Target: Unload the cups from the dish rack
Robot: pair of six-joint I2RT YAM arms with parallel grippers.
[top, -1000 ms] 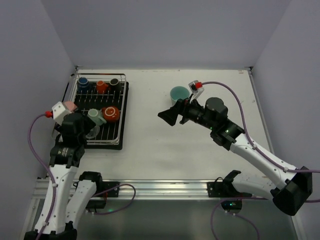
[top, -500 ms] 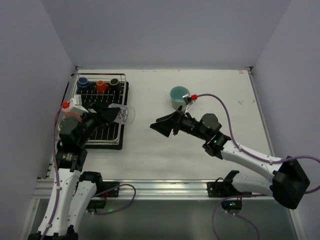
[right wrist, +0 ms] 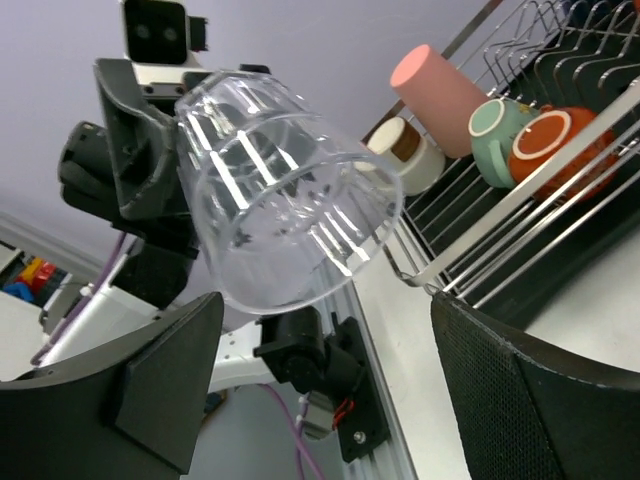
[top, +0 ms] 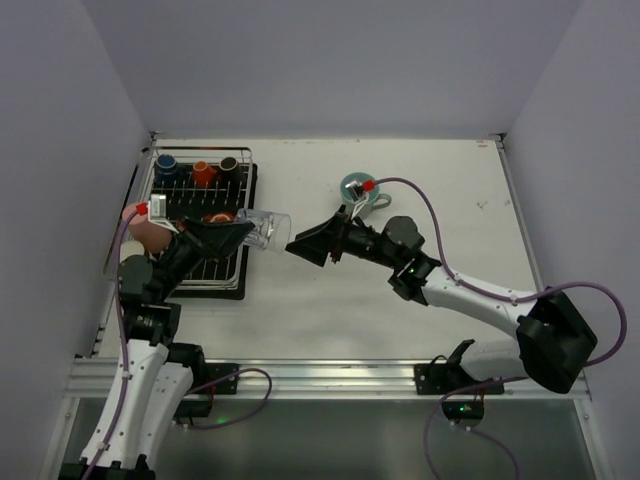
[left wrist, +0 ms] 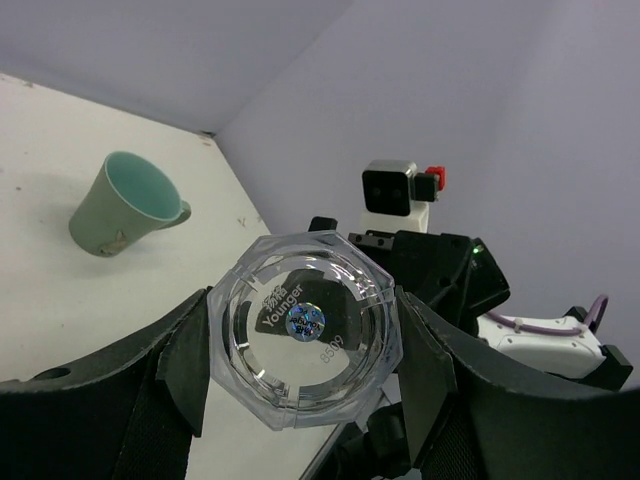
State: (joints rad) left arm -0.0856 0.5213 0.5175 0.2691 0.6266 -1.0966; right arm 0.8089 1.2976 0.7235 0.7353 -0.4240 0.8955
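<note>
My left gripper (top: 245, 232) is shut on a clear glass (top: 266, 228) and holds it in the air, lying sideways, just right of the dish rack (top: 237, 285). In the left wrist view the glass's base (left wrist: 305, 340) sits between my fingers. My right gripper (top: 302, 245) is open, facing the glass's mouth from close by; the glass (right wrist: 285, 200) hangs above its spread fingers (right wrist: 165, 380). A teal mug (top: 353, 186) stands on the table behind the right wrist. Blue (top: 166, 163), orange (top: 203, 170) and black (top: 229, 165) cups sit at the rack's far end.
In the right wrist view the rack (right wrist: 520, 205) holds a salmon tumbler (right wrist: 440, 85), a teal mug (right wrist: 495, 135), an orange cup (right wrist: 555, 145) and a brown-and-white cup (right wrist: 410, 150). The left wrist view shows the teal mug (left wrist: 125, 205) on the white table. Walls enclose three sides.
My left gripper lifted the clear glass out of the rack and carried it right. My right gripper moved left from beside the teal mug to face the glass.
</note>
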